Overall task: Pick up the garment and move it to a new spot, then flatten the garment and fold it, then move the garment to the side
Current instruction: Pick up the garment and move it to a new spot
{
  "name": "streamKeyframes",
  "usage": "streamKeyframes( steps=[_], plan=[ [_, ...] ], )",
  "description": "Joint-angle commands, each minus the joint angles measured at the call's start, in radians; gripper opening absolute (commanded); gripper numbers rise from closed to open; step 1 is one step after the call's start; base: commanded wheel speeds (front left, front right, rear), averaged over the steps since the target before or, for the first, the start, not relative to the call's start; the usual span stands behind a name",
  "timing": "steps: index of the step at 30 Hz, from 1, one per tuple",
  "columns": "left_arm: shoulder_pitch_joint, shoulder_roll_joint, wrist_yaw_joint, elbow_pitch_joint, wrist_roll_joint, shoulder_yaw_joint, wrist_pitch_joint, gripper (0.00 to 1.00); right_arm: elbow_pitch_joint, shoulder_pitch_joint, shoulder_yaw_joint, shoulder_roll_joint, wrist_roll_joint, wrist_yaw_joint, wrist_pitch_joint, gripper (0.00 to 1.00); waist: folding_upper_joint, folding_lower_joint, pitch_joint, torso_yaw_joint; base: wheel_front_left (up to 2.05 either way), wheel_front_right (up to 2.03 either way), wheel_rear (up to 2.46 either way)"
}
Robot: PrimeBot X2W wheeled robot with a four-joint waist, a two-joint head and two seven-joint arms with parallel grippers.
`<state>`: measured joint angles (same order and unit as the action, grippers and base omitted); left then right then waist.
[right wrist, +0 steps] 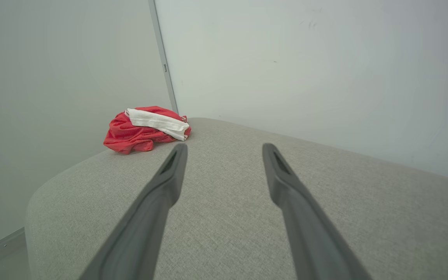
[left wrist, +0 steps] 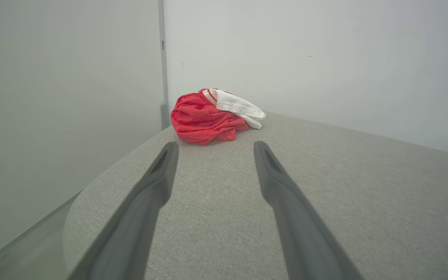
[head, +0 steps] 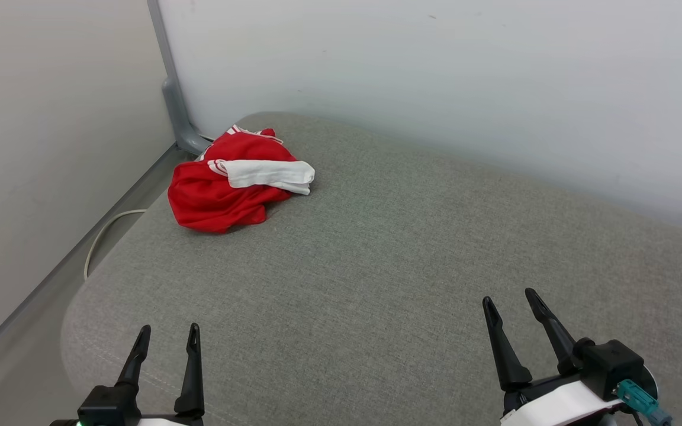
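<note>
The garment (head: pixel 222 189) lies crumpled in a loose heap at the far left corner of a grey cushioned surface (head: pixel 376 266), close to where two pale walls meet. It is mostly red, with a white sleeve (head: pixel 270 173) folded across its top and pointing right, and a strip of red-and-white trim shows at the far edge. No lettering can be seen in the bunched cloth. Its left side sits right at the rounded edge of the cushion.

Both grippers are at the near edge, well apart from the garment. The left gripper (head: pixel 169 326) is at the near left, its two dark fingers spread apart with nothing between them, pointing away over the cushion. The right gripper (head: pixel 510 296) is at the near right, its fingers likewise spread and empty, leaning slightly to the left. In the left wrist view the garment (left wrist: pixel 204 118) lies straight ahead, just beyond the fingertips' line. In the right wrist view it (right wrist: pixel 138 130) sits ahead and to the left.

A grey post (head: pixel 178 112) runs up the corner behind the garment, and a thin white cable (head: pixel 101 236) curves along the floor on the left.
</note>
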<state>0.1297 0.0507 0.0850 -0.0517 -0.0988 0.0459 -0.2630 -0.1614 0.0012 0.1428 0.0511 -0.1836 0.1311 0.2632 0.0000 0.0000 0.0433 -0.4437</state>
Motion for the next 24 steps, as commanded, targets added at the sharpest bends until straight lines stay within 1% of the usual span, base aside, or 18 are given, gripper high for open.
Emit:
streamKeyframes(
  steps=[1,4,11,15,19,20,23,24],
  plan=[
    [0.003,-0.001,-0.003,0.006,-0.003,0.006,-0.003,1.0,0.006,0.009,0.0,-0.002,0.01,-0.001,0.002,1.0,0.0,0.0,-0.007,0.004,0.0,0.0,0.0],
    [-0.014,-0.001,-0.004,0.012,-0.011,0.013,-0.003,1.0,0.013,0.0,-0.005,-0.002,0.024,-0.001,0.002,1.0,0.0,0.0,-0.027,0.012,0.0,0.0,0.0],
    [-0.071,-0.001,0.02,-0.012,-0.031,0.031,-0.003,1.0,0.037,-0.036,-0.012,-0.002,0.071,-0.001,0.002,1.0,0.0,0.0,-0.113,0.052,0.0,0.0,0.0],
    [-0.148,0.017,0.037,-0.035,-0.063,0.06,-0.003,1.0,0.052,-0.062,-0.027,-0.001,0.101,-0.001,0.002,1.0,0.0,0.0,-0.177,0.083,0.0,0.0,0.0],
    [-0.246,0.107,0.044,-0.093,-0.072,0.032,-0.003,1.0,0.067,-0.093,-0.038,-0.001,0.12,-0.001,0.002,1.0,0.0,0.0,-0.243,0.119,0.0,0.0,0.0],
    [-0.279,0.138,0.045,-0.126,-0.093,0.009,-0.003,1.0,0.073,-0.103,-0.038,-0.001,0.128,-0.001,0.002,1.0,0.0,0.0,-0.261,0.128,0.0,0.0,0.0],
    [-0.395,0.259,0.044,-0.22,-0.142,-0.062,0.007,1.0,0.09,-0.129,-0.045,-0.001,0.147,-0.001,0.002,1.0,0.0,0.0,-0.322,0.154,0.0,0.0,0.0],
    [-0.395,0.259,0.044,-0.22,-0.142,-0.062,0.007,1.0,0.09,-0.129,-0.045,-0.001,0.147,-0.001,0.002,1.0,0.0,0.0,-0.322,0.154,0.0,0.0,0.0]
  ],
)
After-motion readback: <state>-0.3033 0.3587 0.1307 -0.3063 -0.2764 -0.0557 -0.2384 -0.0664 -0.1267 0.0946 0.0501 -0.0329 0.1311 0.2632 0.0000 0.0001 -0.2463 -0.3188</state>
